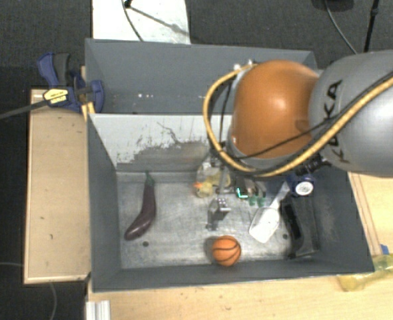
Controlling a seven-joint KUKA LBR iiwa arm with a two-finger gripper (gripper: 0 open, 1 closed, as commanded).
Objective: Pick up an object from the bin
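Camera view, looking down: grey metal bin (103,199) with a scuffed, scratched bare floor, dark ground beyond its walls. Counted inside:
- one dark purple curved aubergine (142,212) at the left, well apart from everything else
- one small orange ball with black seams (226,251) near the front wall
- one white plastic spatula (266,224) right of centre, lying tilted
- one black oblong block (298,229) just beside that spatula
- one small yellow-orange piece (203,187), possibly a toy, half hidden under the arm

Hanging mid-bin, gripper (216,217) just behind the ball, between aubergine and spatula. Jaws too shadowed to tell whether open or closed.
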